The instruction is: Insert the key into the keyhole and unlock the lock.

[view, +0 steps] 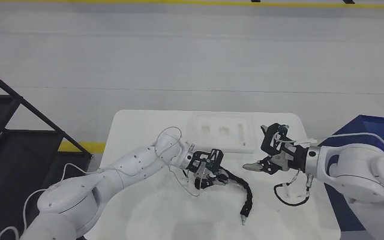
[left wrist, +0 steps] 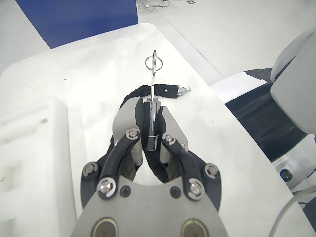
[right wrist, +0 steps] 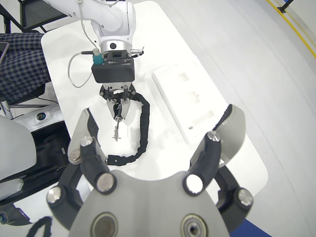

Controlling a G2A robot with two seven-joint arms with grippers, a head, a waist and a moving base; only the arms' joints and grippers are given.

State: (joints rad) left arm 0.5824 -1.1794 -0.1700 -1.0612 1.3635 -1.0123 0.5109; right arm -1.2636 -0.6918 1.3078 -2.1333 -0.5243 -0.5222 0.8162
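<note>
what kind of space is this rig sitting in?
Probably a robotics lab or test hall: a white table on a wide pale floor with a yellow floor marking, a blue panel beside it, and loose cables on the floor.

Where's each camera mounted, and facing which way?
Top view: overhead, looking down at the table; left arm and right arm show.
Left wrist view: on left wrist, along left end effector, shut on the lock, key protruding.
Right wrist view: on right wrist, past open right end effector toward the left arm.
Shared: both wrist views show the black cable and foam tray.
</note>
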